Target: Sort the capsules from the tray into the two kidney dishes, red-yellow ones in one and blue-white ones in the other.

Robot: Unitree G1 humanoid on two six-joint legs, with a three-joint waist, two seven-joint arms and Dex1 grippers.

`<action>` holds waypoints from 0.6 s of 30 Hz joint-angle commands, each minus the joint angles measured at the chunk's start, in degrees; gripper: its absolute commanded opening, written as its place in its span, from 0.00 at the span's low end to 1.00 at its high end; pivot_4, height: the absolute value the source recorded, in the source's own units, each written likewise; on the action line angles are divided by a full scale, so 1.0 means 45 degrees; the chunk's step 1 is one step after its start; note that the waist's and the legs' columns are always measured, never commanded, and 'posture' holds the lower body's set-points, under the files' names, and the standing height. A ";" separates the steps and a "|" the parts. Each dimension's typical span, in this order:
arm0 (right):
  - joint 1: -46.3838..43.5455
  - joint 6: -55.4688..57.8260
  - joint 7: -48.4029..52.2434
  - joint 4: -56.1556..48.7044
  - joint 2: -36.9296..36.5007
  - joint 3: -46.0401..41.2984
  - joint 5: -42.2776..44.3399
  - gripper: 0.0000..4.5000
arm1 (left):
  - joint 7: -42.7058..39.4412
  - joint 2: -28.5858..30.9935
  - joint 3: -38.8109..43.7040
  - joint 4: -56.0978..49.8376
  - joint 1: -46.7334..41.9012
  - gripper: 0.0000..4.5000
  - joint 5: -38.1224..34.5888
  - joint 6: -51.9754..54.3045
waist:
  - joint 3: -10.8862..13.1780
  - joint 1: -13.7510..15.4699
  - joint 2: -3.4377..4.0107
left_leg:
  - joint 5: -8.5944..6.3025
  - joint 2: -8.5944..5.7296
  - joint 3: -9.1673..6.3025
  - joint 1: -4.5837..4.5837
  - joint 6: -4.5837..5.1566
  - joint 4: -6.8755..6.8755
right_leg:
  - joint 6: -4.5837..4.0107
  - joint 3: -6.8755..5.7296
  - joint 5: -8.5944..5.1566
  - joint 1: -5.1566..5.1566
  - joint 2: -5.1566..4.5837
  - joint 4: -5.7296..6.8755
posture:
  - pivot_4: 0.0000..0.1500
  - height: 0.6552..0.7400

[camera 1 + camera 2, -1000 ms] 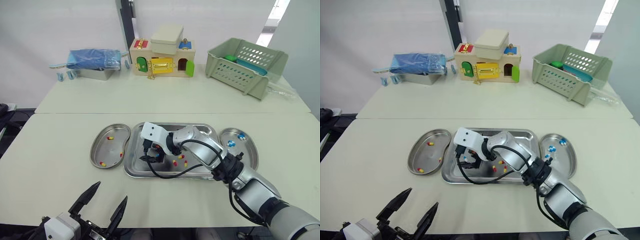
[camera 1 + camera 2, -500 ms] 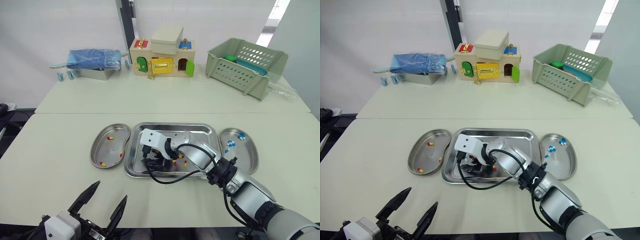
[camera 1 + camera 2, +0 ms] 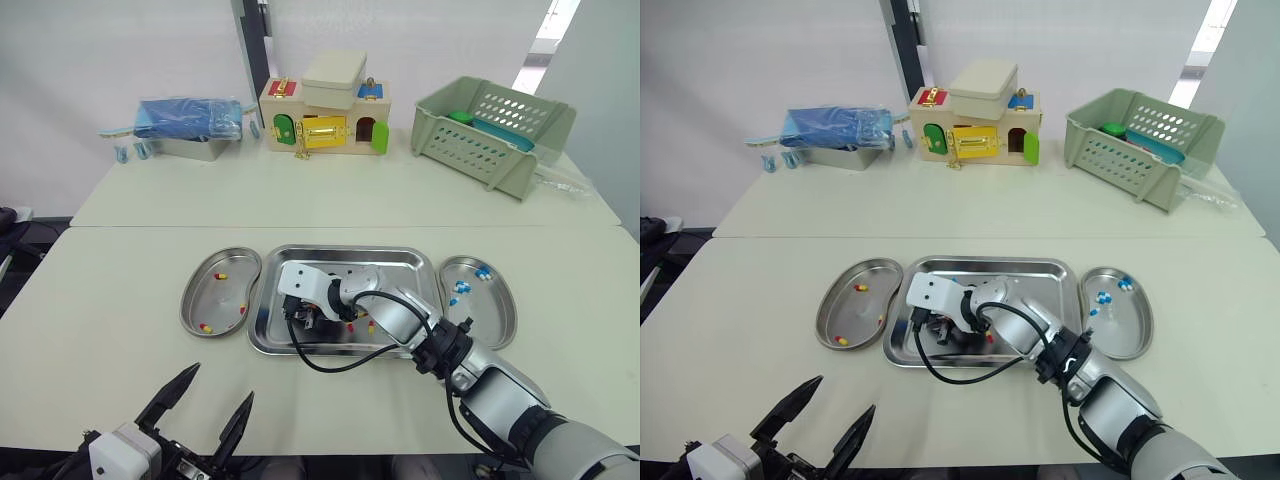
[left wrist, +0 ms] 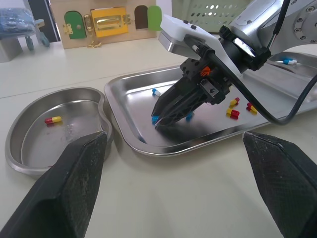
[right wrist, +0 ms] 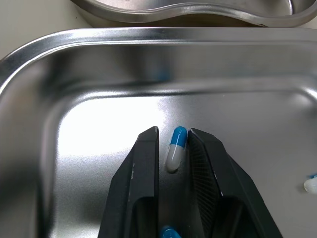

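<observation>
Right arm: we watched it sink a little over the left part of the tray. A second ago the forearm arched above the tray; now it still does, a little lower.
White wrist block: we see it lower than before, having dropped from the tray's far left rim to sit over the tray floor.
Right gripper: it hung above the tray floor a second ago; we now find its tips down on the floor.
Blue-white capsule: we now see it between the right gripper's fingers, lying on the tray floor.
</observation>
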 commanded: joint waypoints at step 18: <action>0.0119 0.0625 0.1192 -0.1669 0.0002 -0.1617 0.0999 0.00 | -0.0469 0.0252 0.0026 0.0098 0.0131 1.00 -0.0203 -0.0480 | 0.0004 0.0003 0.0004 | 0.0000 0.0000 0.0001 -0.0008 0.0000 -0.0003 | 0.0000 0.0000 0.0000 0.0003 0.0000 -0.0001 | 1.00 1.00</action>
